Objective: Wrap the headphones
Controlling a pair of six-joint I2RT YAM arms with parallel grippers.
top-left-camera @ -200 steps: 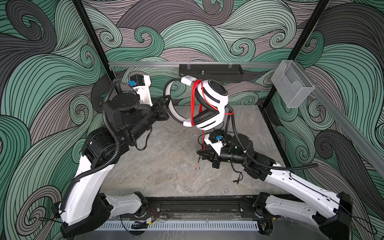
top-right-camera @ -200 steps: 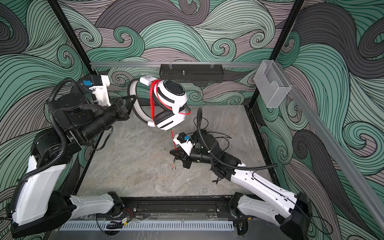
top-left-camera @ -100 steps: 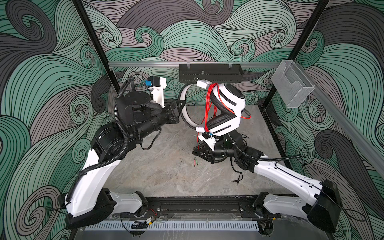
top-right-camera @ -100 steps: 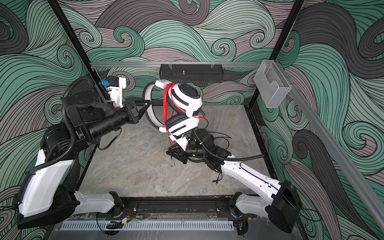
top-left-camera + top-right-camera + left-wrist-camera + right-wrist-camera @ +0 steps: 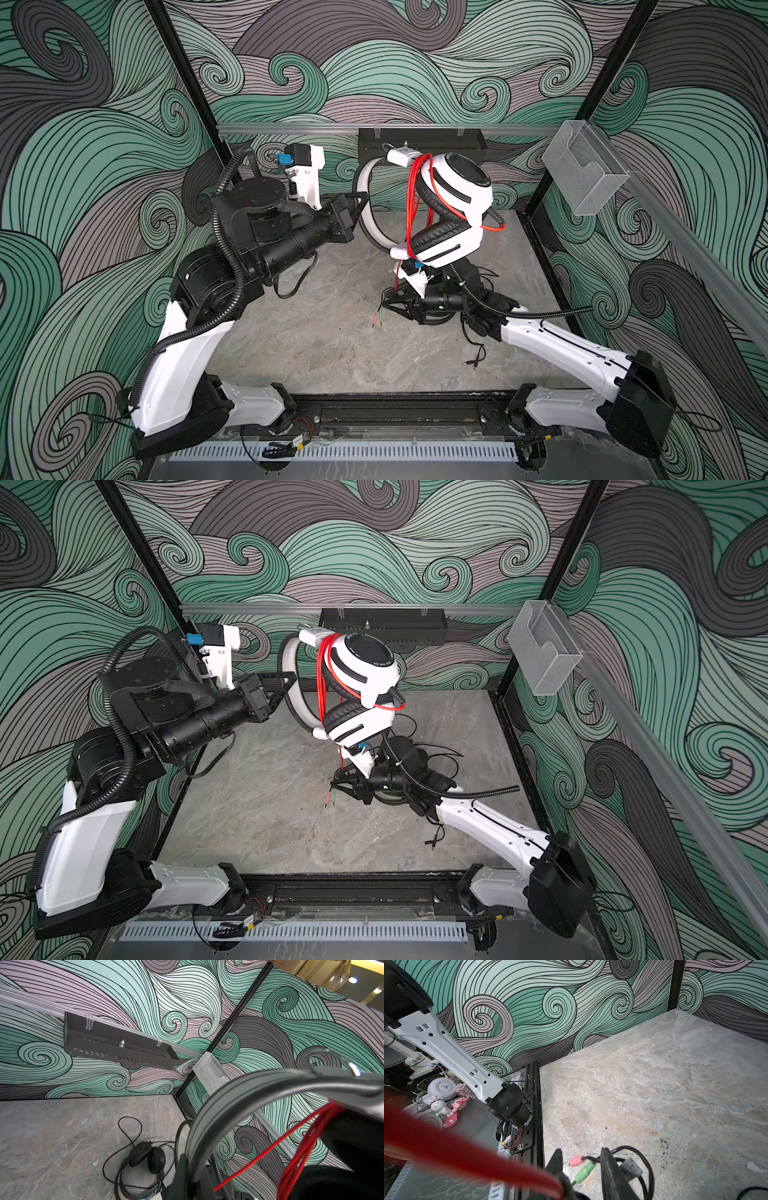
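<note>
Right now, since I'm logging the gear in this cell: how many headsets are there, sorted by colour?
white headset, red cord: 1
black headset, black cord: 1
Total: 2

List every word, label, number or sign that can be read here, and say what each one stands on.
No text here can be read for certain.
On the white headphones: fine print round the ear cup's black disc, too small to read.
On the left arm joint housing: light print at its edge, too small to read.
On the white round device: a blue emblem, no letters.
On the round tag beside it: marks too blurred to read.
</note>
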